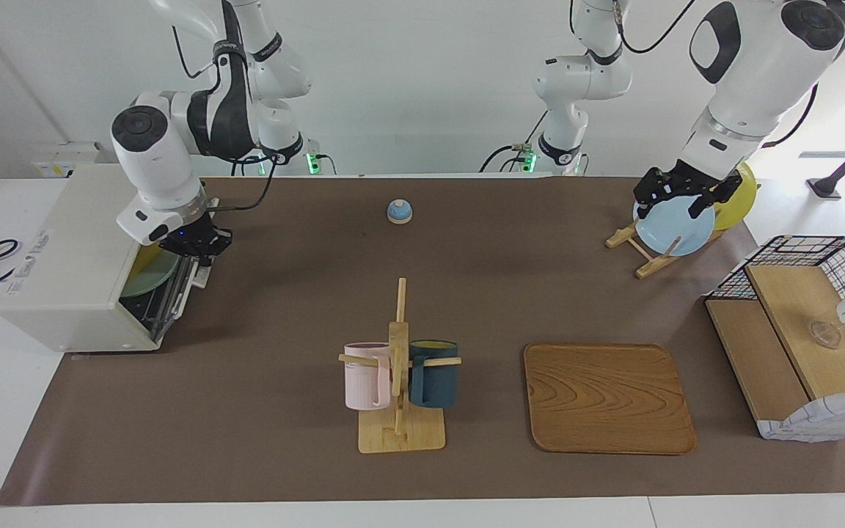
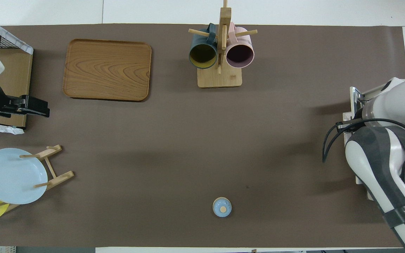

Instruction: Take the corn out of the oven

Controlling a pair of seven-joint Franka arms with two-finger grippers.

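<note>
The off-white oven (image 1: 70, 257) stands at the right arm's end of the table with its door (image 1: 173, 297) only partly open. Only its edge shows in the overhead view (image 2: 354, 102). Inside it a green plate (image 1: 150, 284) lies on the rack. A bit of yellow (image 1: 144, 258), probably the corn, shows above the plate, mostly hidden. My right gripper (image 1: 199, 248) is at the oven's mouth, just above the door. My left gripper (image 1: 673, 209) is open and empty and waits in the air near the basket. It also shows in the overhead view (image 2: 47, 108).
A mug rack (image 1: 399, 367) with a pink and a dark blue mug stands mid-table. A wooden tray (image 1: 608, 396) lies beside it. A small blue bell (image 1: 399, 211) sits nearer the robots. A plate rack with blue and yellow plates and a wire-and-wood basket (image 1: 804, 323) are at the left arm's end.
</note>
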